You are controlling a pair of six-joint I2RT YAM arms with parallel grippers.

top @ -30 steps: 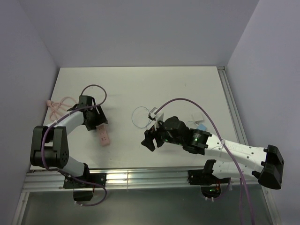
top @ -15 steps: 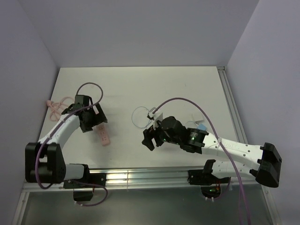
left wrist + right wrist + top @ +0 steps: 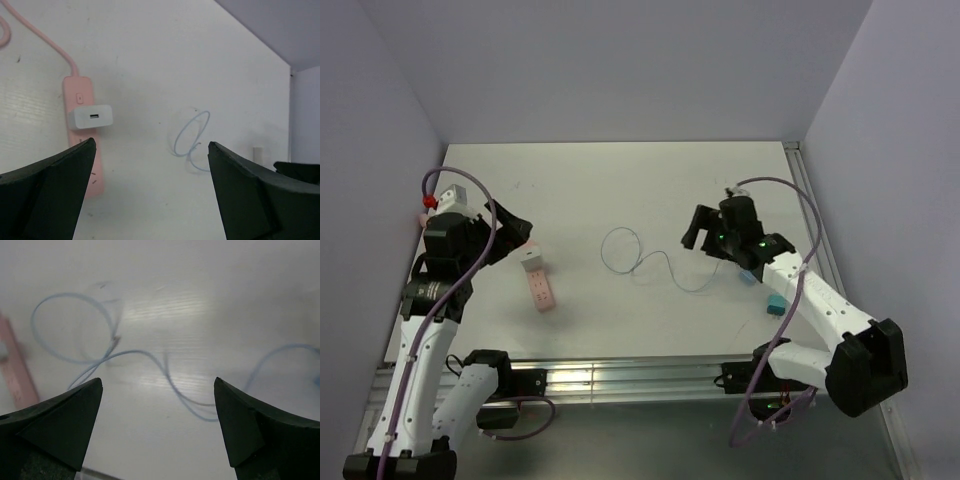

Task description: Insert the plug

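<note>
The thin whitish-grey wire [image 3: 620, 250] lies in a loop mid-table and trails right. Its tiny plug head [image 3: 116, 342] shows at the loop's crossing, and in the left wrist view [image 3: 198, 144]. The pink socket strip [image 3: 542, 290] lies to the left with a white USB charger block [image 3: 90, 117] seated in it. My left gripper [image 3: 518, 236] is open and empty, raised above and left of the strip [image 3: 151, 145]. My right gripper [image 3: 698, 230] is open and empty, above the wire's right part [image 3: 158, 381].
Two small blue pieces [image 3: 751, 272] [image 3: 775, 302] lie under the right arm near the wire's far end. The strip's pink cord [image 3: 50, 45] runs to the back left. A metal rail [image 3: 810, 220] borders the table's right edge. Walls close in on three sides.
Both arms pulled away: the left upward to the left edge, the right to the back right. The wire now lies loose and stretched; the white block sits on the strip.
</note>
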